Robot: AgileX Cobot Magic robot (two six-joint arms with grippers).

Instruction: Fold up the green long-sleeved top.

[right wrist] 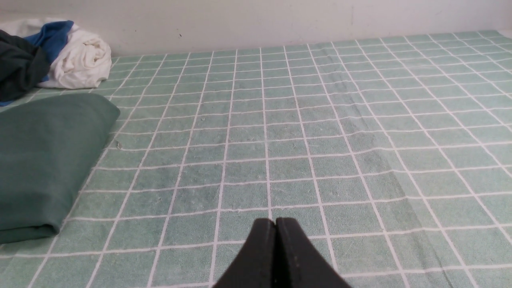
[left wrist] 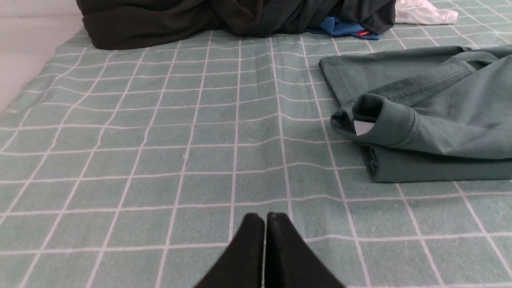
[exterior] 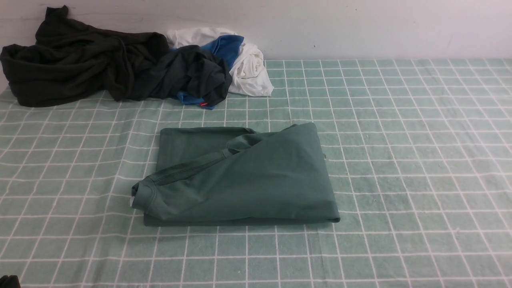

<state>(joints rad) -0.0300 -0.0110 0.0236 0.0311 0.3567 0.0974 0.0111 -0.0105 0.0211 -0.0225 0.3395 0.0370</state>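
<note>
Green long-sleeved top (exterior: 240,176) lies folded into a compact, roughly rectangular bundle near the middle of the counter, on the green-and-white checked cloth (exterior: 400,160). Collar end w/ small white neck label (left wrist: 363,127) points to the robot's left; a stitched seam runs diagonally across the upper layer. Bundle's upper layer sits a bit skewed over the lower one, so a strip of the lower layer shows at the near edge & at the far left.

Far left, by the wall: blackish-green garment (exterior: 80,60) in a loose heap, w/ a white and blue garment (exterior: 244,60) bunched just beside it & partly under it. Both well apart from the folded top.

Left gripper (left wrist: 265,218): 2 black fingers pressed together, nothing between them, over bare cloth to the left of the top, not touching it. Right gripper (right wrist: 275,222): fingers likewise closed & empty, over bare cloth to the right of the top, clear of its edge.
</note>
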